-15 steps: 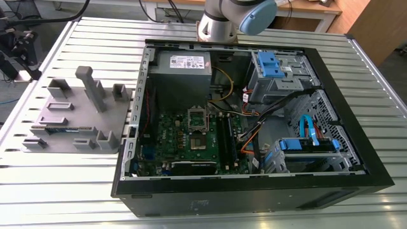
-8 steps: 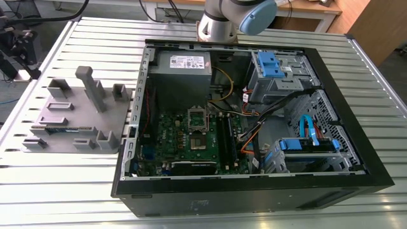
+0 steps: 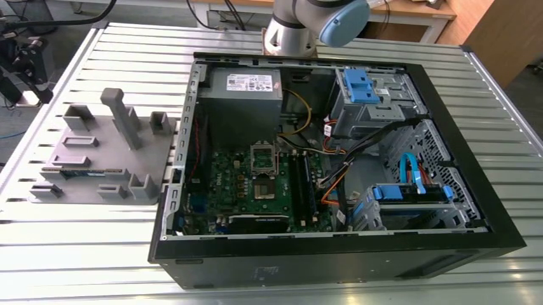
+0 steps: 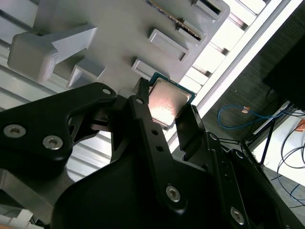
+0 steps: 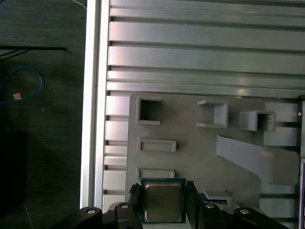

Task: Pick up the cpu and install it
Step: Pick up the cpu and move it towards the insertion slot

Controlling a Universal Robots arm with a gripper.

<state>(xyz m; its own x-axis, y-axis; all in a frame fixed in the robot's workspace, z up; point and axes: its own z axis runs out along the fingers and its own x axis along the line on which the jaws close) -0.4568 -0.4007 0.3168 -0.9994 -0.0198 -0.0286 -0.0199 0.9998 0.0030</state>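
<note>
Silver on top, dark around the rim: cpu (image 5: 163,210), pinched in the gripper (image 5: 163,196), one black finger (image 5: 135,198) tight against each side. Same clamp in both wrist views, no gap either side of the chip. Held in the air near the edge of the grey tray (image 5: 190,143), seen just beside a couple of shallow rectangular pockets. Lifted clear of the tray, not resting on it. Ribbed metal table (image 5: 200,47) underneath all that.

Over in the exterior view: tray toward the exterior view's left, just beside the open computer case (image 3: 475,190), with a thin green memory stick (image 3: 81,170) lying in one slot. Inside the case, motherboard (image 3: 246,197) lying flat, silver-framed socket (image 3: 263,160) near its middle. Base of the arm (image 3: 297,28) planted behind the case.
</note>
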